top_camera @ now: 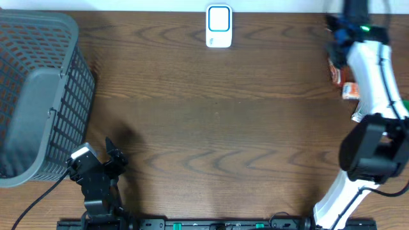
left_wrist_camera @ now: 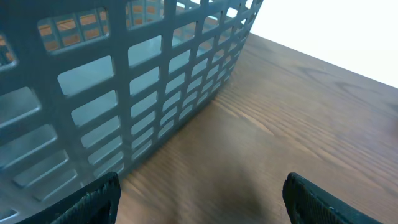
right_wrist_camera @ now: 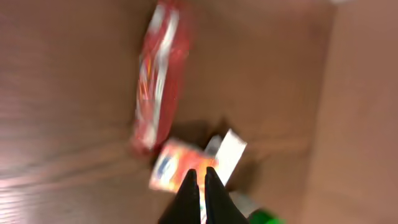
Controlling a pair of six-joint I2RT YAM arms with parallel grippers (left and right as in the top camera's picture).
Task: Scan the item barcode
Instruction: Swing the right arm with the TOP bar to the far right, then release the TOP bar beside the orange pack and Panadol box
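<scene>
The white barcode scanner (top_camera: 218,25) with a blue-framed window stands at the table's far edge, centre. Several items lie at the far right: a red packet (top_camera: 336,69) (right_wrist_camera: 158,81), an orange box (top_camera: 349,91) (right_wrist_camera: 177,165) and a white box (right_wrist_camera: 229,152). No barcode shows on them. My right gripper (right_wrist_camera: 200,174) is shut and empty, its tips high above the table; in the overhead view it shows at the end of the white arm (top_camera: 374,76). My left gripper (top_camera: 116,155) (left_wrist_camera: 202,186) stands wide open over bare wood at the near left, holding nothing.
A tall grey mesh basket (top_camera: 38,96) (left_wrist_camera: 124,93) fills the left side, close beside my left gripper. The right wrist view is blurred. A green object (right_wrist_camera: 267,218) shows near the white box.
</scene>
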